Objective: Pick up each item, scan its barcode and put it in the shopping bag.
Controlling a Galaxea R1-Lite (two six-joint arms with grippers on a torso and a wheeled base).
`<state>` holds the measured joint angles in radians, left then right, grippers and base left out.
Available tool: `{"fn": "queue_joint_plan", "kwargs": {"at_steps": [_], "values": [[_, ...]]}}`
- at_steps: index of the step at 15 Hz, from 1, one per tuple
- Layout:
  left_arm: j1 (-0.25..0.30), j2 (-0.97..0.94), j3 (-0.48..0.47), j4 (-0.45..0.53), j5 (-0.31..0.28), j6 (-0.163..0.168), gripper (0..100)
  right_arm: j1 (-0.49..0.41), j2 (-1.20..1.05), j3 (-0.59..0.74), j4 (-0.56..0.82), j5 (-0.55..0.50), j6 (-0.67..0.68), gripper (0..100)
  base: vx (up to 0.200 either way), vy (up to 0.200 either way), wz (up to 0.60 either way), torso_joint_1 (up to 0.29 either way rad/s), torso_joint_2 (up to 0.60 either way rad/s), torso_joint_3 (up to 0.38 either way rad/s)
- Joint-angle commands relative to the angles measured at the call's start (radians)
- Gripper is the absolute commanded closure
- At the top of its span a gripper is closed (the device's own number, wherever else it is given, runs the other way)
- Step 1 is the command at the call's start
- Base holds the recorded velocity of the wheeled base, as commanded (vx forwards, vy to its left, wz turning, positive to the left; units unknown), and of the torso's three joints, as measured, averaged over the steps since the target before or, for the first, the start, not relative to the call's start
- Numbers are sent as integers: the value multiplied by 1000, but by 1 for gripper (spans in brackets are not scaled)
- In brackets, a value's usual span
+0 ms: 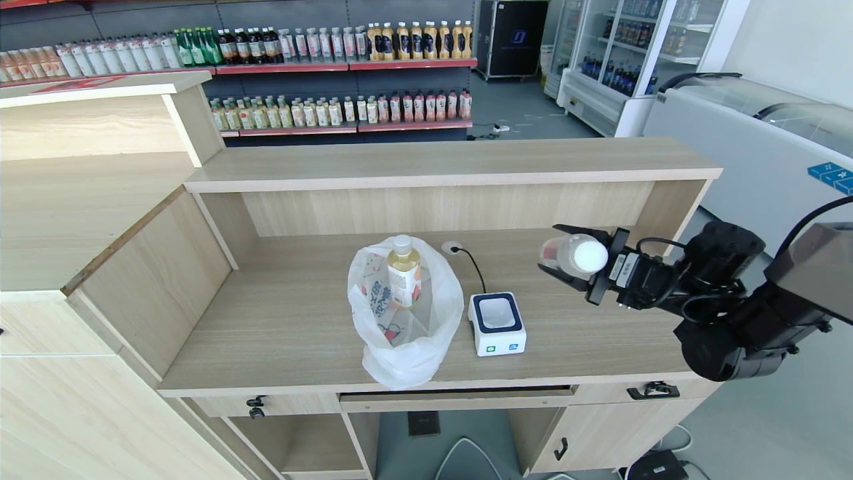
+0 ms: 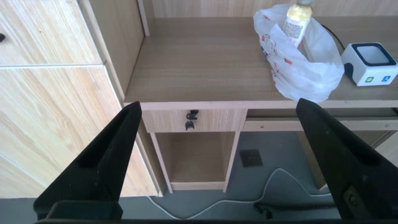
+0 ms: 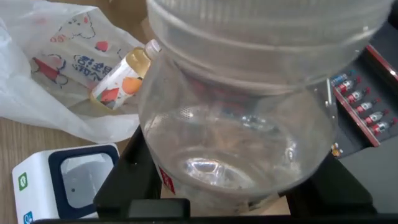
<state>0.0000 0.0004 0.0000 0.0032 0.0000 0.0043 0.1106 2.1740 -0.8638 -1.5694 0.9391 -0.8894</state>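
Now the right gripper (image 1: pixel 554 256) is clamped on a clear bottle (image 1: pixel 565 253) around its body. It holds the bottle on its side above the counter (image 1: pixel 300 320), with the white cap pointing toward the robot. The bottle is well to the right of the scanner (image 1: pixel 496 323). Its plastic wall looks thin and smooth, so I judge it can dent or slip. A grip on the ribbed part near the shoulder seems safest. How full it is, I cannot tell. Just left of the scanner stands the shopping bag (image 1: pixel 406 360) with a tea bottle (image 1: pixel 404 270) upright inside. The left gripper (image 2: pixel 217 109) hangs with its fingers apart, high before the counter.
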Motion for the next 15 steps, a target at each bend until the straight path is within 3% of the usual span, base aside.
{"fn": "queue_joint_plan", "kwargs": {"at_steps": [1, 15], "values": [[0, 0, 0, 0, 0, 0, 0, -5, 58, -7, -1, 1, 0, 100, 0, 0, 0, 0, 0, 0], [0, 0, 0, 0, 0, 0, 0, 30, 217, -142, -1, 38, 4, 100, 0, 0, 0, 0, 0, 0]]}}
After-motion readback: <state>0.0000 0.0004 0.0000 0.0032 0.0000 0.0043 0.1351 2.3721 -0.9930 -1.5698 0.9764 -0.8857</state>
